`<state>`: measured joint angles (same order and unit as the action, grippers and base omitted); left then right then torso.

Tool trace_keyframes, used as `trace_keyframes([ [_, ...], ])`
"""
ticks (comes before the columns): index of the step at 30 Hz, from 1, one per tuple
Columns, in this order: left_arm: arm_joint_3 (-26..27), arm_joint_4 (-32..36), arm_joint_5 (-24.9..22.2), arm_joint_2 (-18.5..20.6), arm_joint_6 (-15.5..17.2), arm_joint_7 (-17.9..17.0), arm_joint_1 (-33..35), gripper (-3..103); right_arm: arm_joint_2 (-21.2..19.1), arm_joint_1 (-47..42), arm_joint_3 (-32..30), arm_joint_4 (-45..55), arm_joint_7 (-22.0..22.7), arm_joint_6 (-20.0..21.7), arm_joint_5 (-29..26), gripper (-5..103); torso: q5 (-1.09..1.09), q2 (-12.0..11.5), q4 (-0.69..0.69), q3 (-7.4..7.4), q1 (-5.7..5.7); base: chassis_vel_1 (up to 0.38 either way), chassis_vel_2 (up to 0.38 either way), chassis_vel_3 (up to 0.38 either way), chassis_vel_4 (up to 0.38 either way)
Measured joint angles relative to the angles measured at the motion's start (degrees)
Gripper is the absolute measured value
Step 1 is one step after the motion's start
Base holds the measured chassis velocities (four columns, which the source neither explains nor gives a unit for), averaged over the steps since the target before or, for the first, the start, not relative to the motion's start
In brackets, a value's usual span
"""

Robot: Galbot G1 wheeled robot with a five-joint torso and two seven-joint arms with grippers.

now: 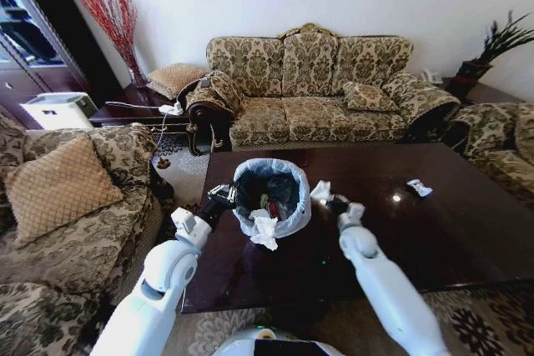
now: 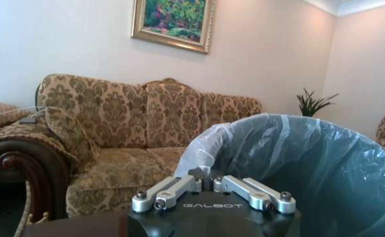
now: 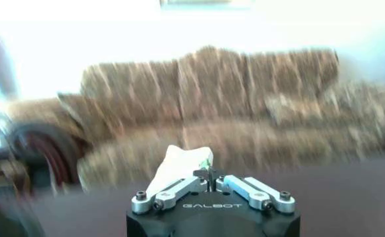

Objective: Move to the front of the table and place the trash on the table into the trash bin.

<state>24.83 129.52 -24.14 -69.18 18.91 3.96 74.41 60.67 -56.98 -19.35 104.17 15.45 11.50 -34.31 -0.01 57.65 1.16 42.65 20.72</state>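
Both tools at counter's near-left | left tool [image 1: 222,196] closed on bin [image 1: 271,198] rim | right tool [image 1: 332,201] clamped on tissue [image 1: 320,192], beside bin | wrapper [image 1: 419,188] toward far-right edge: light, crushable, pinch at centre.

glossy dark wood tabletop [image 1: 434,223]; thin translucent plastic liner on trash bin [image 1: 272,198]; crumpled white tissue [image 1: 264,229]; patterned woven cloth sofa [image 1: 321,85].

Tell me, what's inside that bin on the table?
The bin holds dark items and a reddish scrap, too shadowed to identify. A white tissue hangs over its near rim. Its bottom is hidden.
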Motion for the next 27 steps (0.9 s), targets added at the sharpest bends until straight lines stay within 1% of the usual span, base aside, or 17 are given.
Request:
trace_keyframes([
  [1,0.0,0.0,0.0,0.0,0.0,0.0,0.0,3,0.0,0.0,0.0,0.0,0.0,0.0,0.0,0,0.00,0.0,0.00,0.00,0.00,0.000,0.000,0.000,0.000],
  [3,-0.3,0.0,0.0,-0.1,0.1,0.0,0.0,3,-2.7,1.0,-1.2,7.3,1.6,1.5,-4.9,0,0.00,0.0,0.01,0.00,0.00,0.000,0.000,0.000,0.000],
  [4,-0.3,0.0,0.0,-0.1,0.1,0.0,0.0,3,-2.7,1.0,-1.2,7.3,1.6,1.5,-4.9,0,0.00,0.0,0.01,0.00,0.00,0.000,0.000,0.000,0.000],
  [6,-0.3,0.0,0.0,-0.1,0.1,0.0,0.1,3,-4.8,1.6,-1.7,12.1,2.2,2.4,-8.5,0,0.01,0.0,0.01,0.00,0.00,0.000,0.000,0.000,0.000],
  [7,-0.4,0.0,0.1,0.1,0.2,0.0,0.2,3,-6.9,2.1,-1.9,15.8,1.8,2.7,-11.2,0,0.01,0.0,0.01,0.00,0.00,0.000,0.000,0.000,0.000],
  [8,-0.4,0.0,0.1,0.1,0.2,0.0,0.2,3,-6.9,2.1,-1.9,15.8,1.8,2.7,-11.2,0,0.01,0.0,0.01,0.00,0.00,0.000,0.000,0.000,0.000],
  [9,-0.4,-0.1,0.1,0.1,0.3,0.1,0.2,3,-8.1,2.3,-2.0,17.7,1.4,2.8,-12.8,0,0.01,0.0,0.01,0.00,0.00,0.000,0.000,0.000,0.000],
  [11,-0.6,-0.2,0.3,0.4,0.6,0.2,0.2,3,-11.1,3.1,-1.9,22.5,0.8,3.2,-18.1,0,0.01,0.0,0.01,0.00,0.00,0.000,0.000,0.000,0.000],
  [12,-0.6,-0.2,0.3,0.4,0.6,0.2,0.2,3,-11.1,3.1,-1.9,22.5,0.8,3.2,-18.1,0,0.01,0.0,0.01,0.00,0.00,0.000,0.000,0.000,0.000],
  [14,-1.3,-0.5,0.5,0.8,1.0,0.4,0.0,3,-15.6,4.4,-1.0,29.1,0.4,4.1,-26.6,0,-0.01,0.0,0.01,0.00,0.00,0.000,0.000,0.000,0.000],
  [15,-1.5,-0.5,0.5,0.8,1.1,0.4,-0.2,3,-16.9,4.5,-0.5,31.1,0.2,4.4,-29.4,0,0.00,0.0,0.01,0.00,0.00,0.000,0.000,0.000,0.000],
  [16,-1.5,-0.5,0.5,0.8,1.1,0.4,-0.2,3,-16.9,4.5,-0.5,31.1,0.2,4.4,-29.4,0,0.00,0.0,0.01,0.00,0.00,0.000,0.000,0.000,0.000],
  [18,-1.7,-0.5,0.5,0.9,1.6,0.4,-0.5,3,-18.7,3.8,0.4,34.3,-0.6,5.9,-32.9,0,-0.01,0.0,0.01,0.00,0.00,0.000,0.000,0.000,0.000],
  [21,-1.7,-0.5,0.4,1.1,2.0,0.6,-0.6,3,-19.9,2.5,2.0,35.6,-1.9,7.4,-33.6,0,0.01,0.0,0.01,0.00,-0.01,0.000,0.000,0.000,0.000],
  [24,-1.7,-0.5,0.3,1.4,2.2,0.6,-0.7,3,-20.8,1.3,4.9,35.6,-3.5,8.4,-32.6,0,0.02,0.0,0.01,0.00,0.00,0.000,0.000,0.000,0.000],
  [26,-1.7,-0.5,0.2,1.4,2.2,0.7,-0.8,3,-21.0,1.1,5.9,35.6,-4.2,10.0,-32.0,0,0.01,0.0,0.01,0.00,0.00,0.000,0.000,0.000,0.000],
  [27,-1.7,-0.5,0.2,1.4,2.2,0.7,-0.8,3,-21.0,1.1,5.9,35.6,-4.2,10.0,-32.0,0,0.01,0.0,0.01,0.00,0.00,0.000,0.000,0.000,0.000],
])
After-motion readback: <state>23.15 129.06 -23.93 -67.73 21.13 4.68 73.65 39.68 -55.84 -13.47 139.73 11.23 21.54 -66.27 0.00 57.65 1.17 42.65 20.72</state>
